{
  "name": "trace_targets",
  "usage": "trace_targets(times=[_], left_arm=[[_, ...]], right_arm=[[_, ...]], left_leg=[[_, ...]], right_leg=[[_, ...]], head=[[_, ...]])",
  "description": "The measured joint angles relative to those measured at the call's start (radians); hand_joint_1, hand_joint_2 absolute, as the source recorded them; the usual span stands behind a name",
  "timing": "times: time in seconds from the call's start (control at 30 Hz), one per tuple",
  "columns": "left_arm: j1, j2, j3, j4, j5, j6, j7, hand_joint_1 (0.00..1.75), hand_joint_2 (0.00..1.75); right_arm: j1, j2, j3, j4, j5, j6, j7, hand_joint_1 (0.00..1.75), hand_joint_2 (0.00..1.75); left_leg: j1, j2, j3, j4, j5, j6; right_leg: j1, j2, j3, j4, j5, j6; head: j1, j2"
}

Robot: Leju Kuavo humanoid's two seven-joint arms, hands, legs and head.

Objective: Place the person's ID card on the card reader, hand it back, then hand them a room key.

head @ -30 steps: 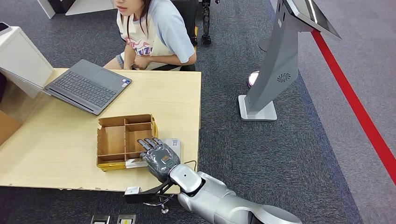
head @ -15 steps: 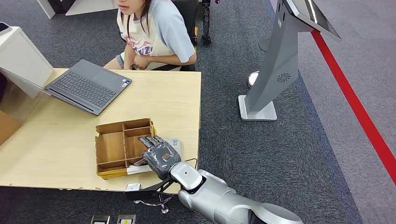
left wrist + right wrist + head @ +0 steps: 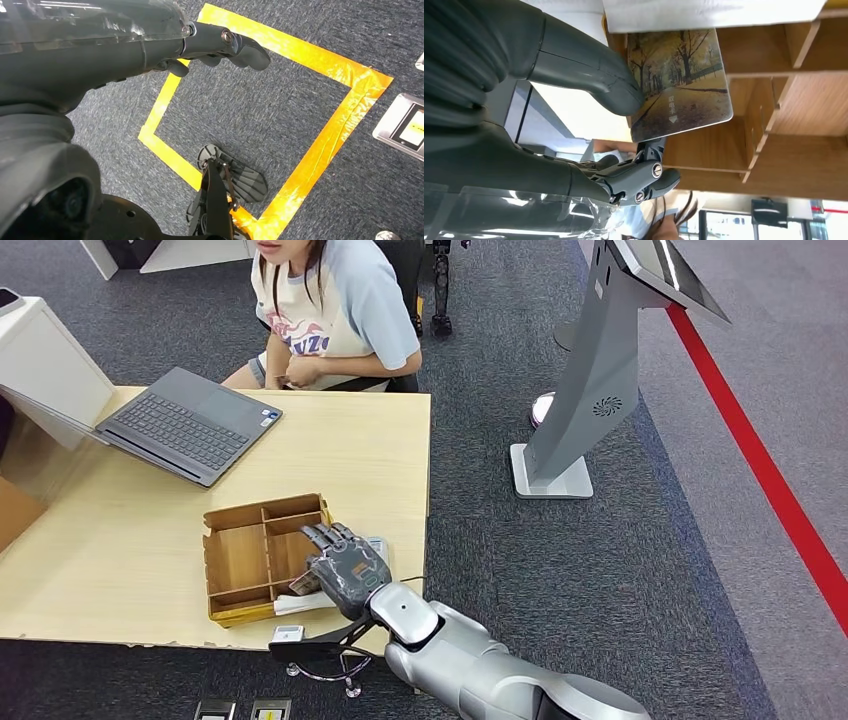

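Note:
My right hand (image 3: pixel 345 570) is over the near right compartments of the wooden divided box (image 3: pixel 262 512) on the table. It pinches a room key card (image 3: pixel 679 85), printed with an autumn tree avenue, between thumb (image 3: pixel 589 85) and fingers (image 3: pixel 644 175), just above the box's partitions (image 3: pixel 774 115). A white card reader (image 3: pixel 378 546) lies against the box's right side, partly hidden by the hand. The person (image 3: pixel 330 310) sits at the table's far edge with both hands resting in the lap. My left hand (image 3: pixel 220 45) hangs over the carpet with nothing in it.
An open grey laptop (image 3: pixel 190 420) sits at the table's (image 3: pixel 340 450) far left. A white strip (image 3: pixel 305 602) lies along the box's front. A grey kiosk stand (image 3: pixel 590 390) rises on the carpet to the right. Orange floor tape (image 3: pixel 320 150) marks a square below.
The box slid slightly toward me and tilted. My right hand curled its fingers down into the box and now has the card raised between thumb and fingers.

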Motion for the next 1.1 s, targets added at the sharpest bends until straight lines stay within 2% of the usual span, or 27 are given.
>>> trace_targets(times=[0.2, 0.4, 0.9, 1.1], left_arm=[[0.000, 0.000, 0.000, 0.000, 0.000, 0.000, 0.000, 0.00, 0.00], [0.000, 0.000, -0.001, 0.000, 0.000, -0.002, -0.002, 0.00, 0.00], [0.001, 0.000, -0.001, 0.000, 0.016, 0.008, -0.007, 0.00, 0.00], [0.002, 0.000, -0.001, 0.000, 0.014, 0.005, -0.010, 0.00, 0.00]], right_arm=[[-0.018, 0.006, -0.032, -0.026, -0.001, -0.090, -0.027, 1.75, 1.75], [-0.043, 0.003, -0.076, -0.115, 0.003, -0.135, -0.027, 1.75, 1.75], [-0.056, -0.056, -0.181, -0.433, 0.019, -0.175, -0.011, 1.75, 1.75], [-0.071, -0.068, -0.195, -0.517, 0.029, -0.157, -0.024, 1.75, 1.75]], left_leg=[[0.000, 0.000, 0.000, 0.000, 0.000, 0.000], [0.000, 0.000, 0.000, 0.000, 0.000, 0.000], [0.000, 0.000, 0.000, 0.000, 0.000, 0.000], [0.000, 0.000, 0.000, 0.000, 0.001, -0.001]], right_leg=[[0.000, 0.000, 0.000, 0.000, 0.000, 0.000], [0.000, 0.000, 0.000, 0.000, 0.001, -0.001], [0.000, 0.000, 0.000, 0.000, 0.001, -0.001], [0.000, 0.000, 0.000, 0.000, 0.001, -0.001]], head=[[0.000, 0.000], [0.000, 0.000], [0.000, 0.000], [0.000, 0.000]])
